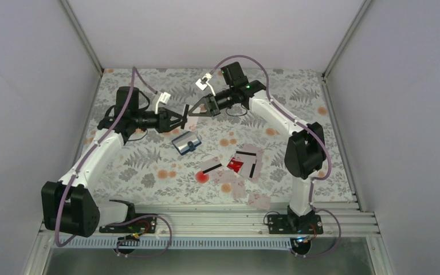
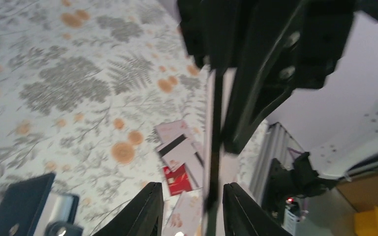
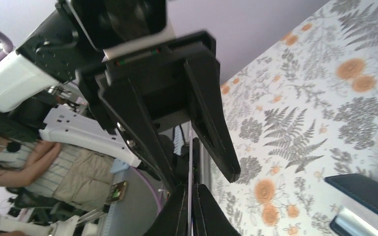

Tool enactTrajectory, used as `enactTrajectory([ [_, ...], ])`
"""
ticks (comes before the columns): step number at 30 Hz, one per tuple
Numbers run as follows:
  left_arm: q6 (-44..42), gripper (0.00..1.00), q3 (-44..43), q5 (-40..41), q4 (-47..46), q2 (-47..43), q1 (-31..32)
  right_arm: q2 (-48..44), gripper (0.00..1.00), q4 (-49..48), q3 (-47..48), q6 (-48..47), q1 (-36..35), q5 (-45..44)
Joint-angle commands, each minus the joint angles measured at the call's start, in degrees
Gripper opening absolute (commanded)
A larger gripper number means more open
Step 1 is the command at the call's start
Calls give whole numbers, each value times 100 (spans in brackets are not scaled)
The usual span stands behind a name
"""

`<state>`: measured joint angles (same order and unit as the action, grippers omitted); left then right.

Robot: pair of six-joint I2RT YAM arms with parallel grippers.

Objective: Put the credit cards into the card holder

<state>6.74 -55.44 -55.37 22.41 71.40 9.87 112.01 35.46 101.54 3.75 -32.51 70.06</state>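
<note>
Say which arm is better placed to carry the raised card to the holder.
Probably right: the right gripper is shut on the card; the left gripper only straddles it, jaws apart. The card holder lies beneath both.

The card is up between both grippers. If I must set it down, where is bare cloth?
Bare floral cloth lies near-left, between the left arm's white link and the dark navy card holder. Crowded: the scattered whitish and red plastic cards right of the holder, toward the right arm's base.
</note>
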Motion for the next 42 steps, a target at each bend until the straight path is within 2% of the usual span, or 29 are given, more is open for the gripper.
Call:
enactTrajectory([
  [1,-167,32,-473,-1119,0,215,-18,-141,4,196,-116,-66,-53,536],
  [3,-177,32,-614,-1373,40,263,-20,-136,4,221,-110,-71,-58,548],
  [10,-249,6,-864,-1453,252,304,-20,-154,4,174,-8,-25,-63,709],
  [17,-109,6,-809,-1484,250,213,-18,-191,4,160,83,-14,-64,798],
  [20,-106,13,-843,-1547,348,250,-20,-200,4,146,93,-15,-62,795],
  [24,-94,16,-781,-1512,360,198,-20,-217,4,148,131,-14,-62,798],
  [31,-59,13,-816,-1577,397,242,-19,-263,4,160,122,-32,-62,790],
  [34,-67,3,-814,-1500,415,235,-11,-271,4,158,131,-28,-64,807],
  [38,-2,2,-833,-1359,454,225,-17,-334,4,146,161,80,-65,643],
  [40,23,2,-861,-1221,488,240,-13,-374,12,182,144,212,-56,302],
  [41,40,2,-886,-1132,502,248,-18,-393,20,190,105,285,-55,139],
  [42,46,2,-928,-1025,532,258,-18,-417,33,196,45,386,-61,-101],
])
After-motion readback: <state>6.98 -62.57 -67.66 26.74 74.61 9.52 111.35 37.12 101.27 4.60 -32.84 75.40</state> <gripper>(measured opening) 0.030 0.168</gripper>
